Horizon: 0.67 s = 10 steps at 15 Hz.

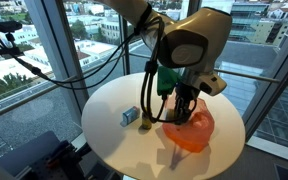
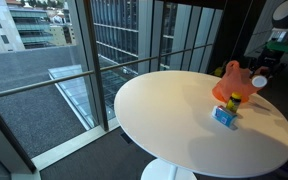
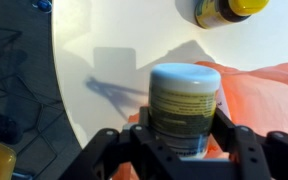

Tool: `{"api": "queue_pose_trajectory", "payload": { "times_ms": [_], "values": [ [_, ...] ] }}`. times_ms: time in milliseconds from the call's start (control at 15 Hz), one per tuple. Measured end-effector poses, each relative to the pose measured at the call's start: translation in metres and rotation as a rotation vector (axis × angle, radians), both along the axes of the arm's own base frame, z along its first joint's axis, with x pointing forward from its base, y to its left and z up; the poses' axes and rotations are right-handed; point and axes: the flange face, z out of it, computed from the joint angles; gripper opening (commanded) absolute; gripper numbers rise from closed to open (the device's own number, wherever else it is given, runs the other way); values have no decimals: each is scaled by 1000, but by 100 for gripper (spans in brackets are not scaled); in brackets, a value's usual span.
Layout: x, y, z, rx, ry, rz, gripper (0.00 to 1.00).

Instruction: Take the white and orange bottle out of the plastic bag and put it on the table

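Note:
My gripper (image 3: 184,132) is shut on a bottle (image 3: 184,92) with a white cap and a dark printed label; no orange shows on it. It holds the bottle on its side just above the crumpled orange plastic bag (image 3: 271,88). In both exterior views the gripper (image 1: 184,104) (image 2: 259,79) hangs over the bag (image 1: 197,131) (image 2: 231,82), which lies on the round white table (image 1: 104,105) (image 2: 164,110). The bottle's lower part shows between the fingers.
A small blue box (image 1: 130,117) (image 2: 224,116) and a yellow-lidded jar (image 1: 145,122) (image 3: 229,9) stand on the table next to the bag. The table edge (image 3: 59,70) curves close by. Windows and railings surround the table.

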Motion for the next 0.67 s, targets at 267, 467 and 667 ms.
{"api": "queue_pose_trajectory", "payload": {
  "times_ms": [267, 467, 667],
  "values": [
    [-2, 1, 1, 3, 0, 2, 62],
    [-3, 1, 0, 4, 2, 2, 37],
    [-2, 6, -4, 1, 8, 14, 37]
  ]
}}
